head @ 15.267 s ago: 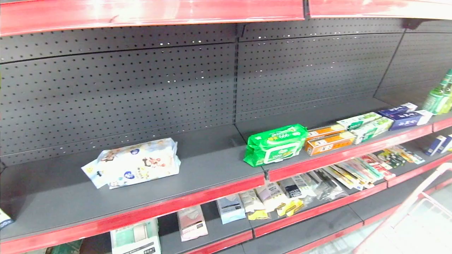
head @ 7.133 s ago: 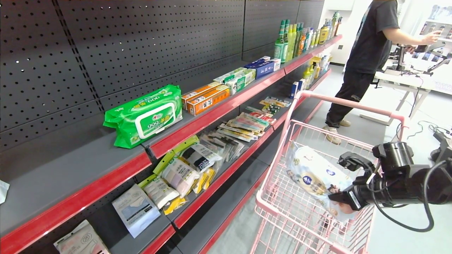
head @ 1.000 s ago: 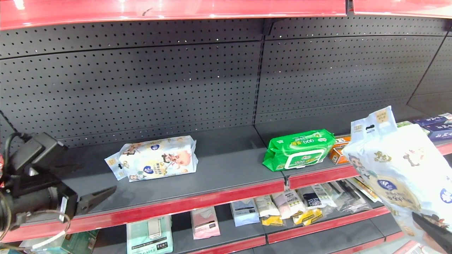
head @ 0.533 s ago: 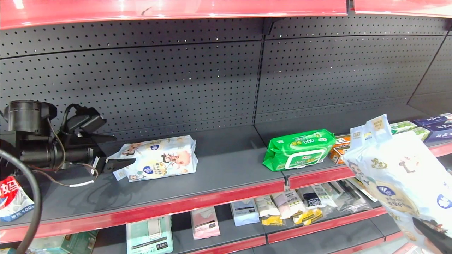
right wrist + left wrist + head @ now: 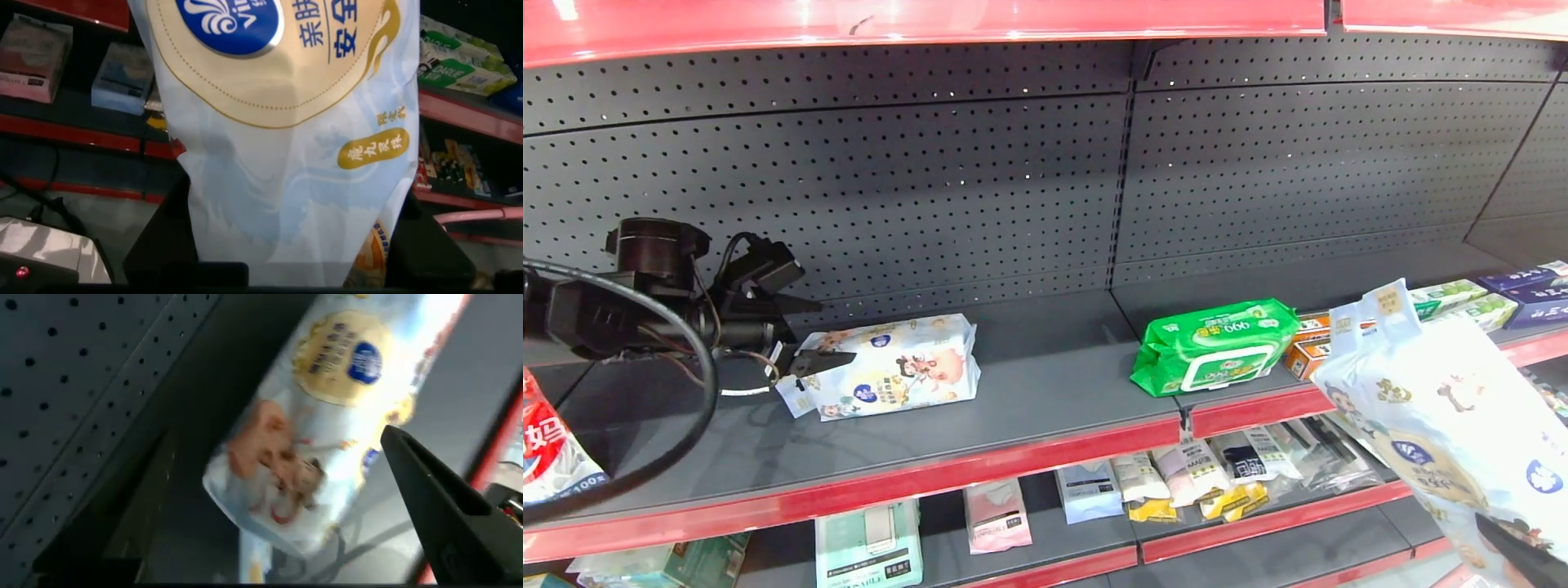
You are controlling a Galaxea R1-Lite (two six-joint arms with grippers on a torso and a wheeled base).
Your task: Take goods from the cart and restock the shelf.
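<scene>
Stocked: one cartoon pack, flat on the shelf; my left pincer is at its end, fingers apart.
In transit: second pack, clamped in my right pincer, off the shelf's front.
Outstanding, I judge: shelving it.

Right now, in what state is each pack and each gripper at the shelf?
Cartoon pack, lying flat on the shelf.
Left gripper, fingers open at that pack's left end.
Held pack, upright but tilted, off the shelf.
Right gripper, fingers shut on that pack's lower end.
Green pack, lying flat on the shelf, lid closed.
</scene>
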